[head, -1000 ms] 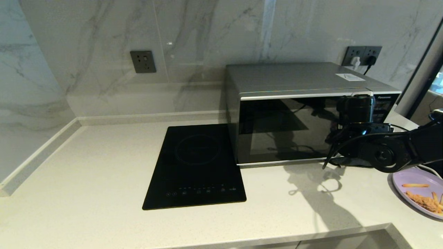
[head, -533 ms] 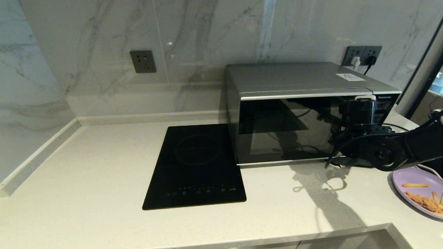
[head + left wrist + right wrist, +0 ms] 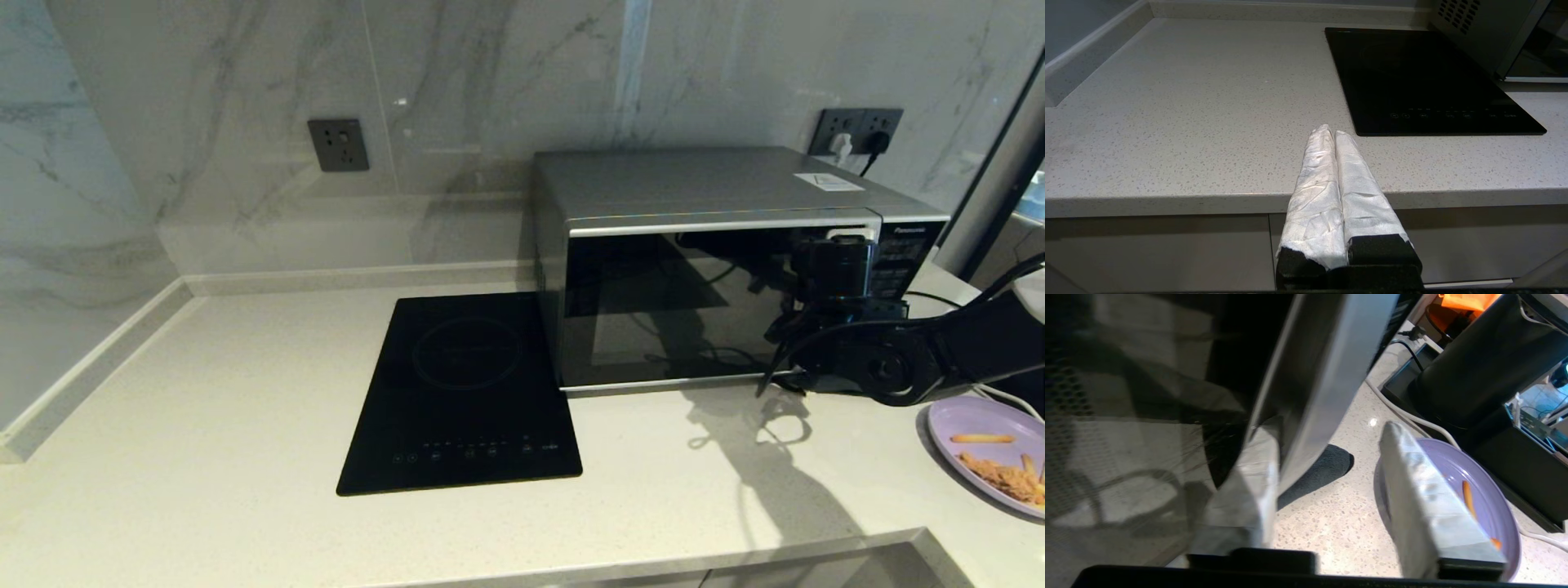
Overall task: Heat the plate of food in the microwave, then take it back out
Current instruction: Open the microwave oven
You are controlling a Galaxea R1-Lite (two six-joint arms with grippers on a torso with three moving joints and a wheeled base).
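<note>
Currently right gripper [image 3: 1327, 465] at microwave [image 3: 718, 269] handle [image 3: 1323, 375], fingers spread astride it; one plate of food [image 3: 988, 453] beside microwave; left gripper [image 3: 1331, 134] pressed together.

Soft, even light from above; the arm's shadow falls on the counter [image 3: 735, 506]. The right wrist view seems motion-blurred.

Open counter [image 3: 204, 408] left of hob [image 3: 461, 392], microwave [image 3: 718, 269] blocks the right rear
</note>
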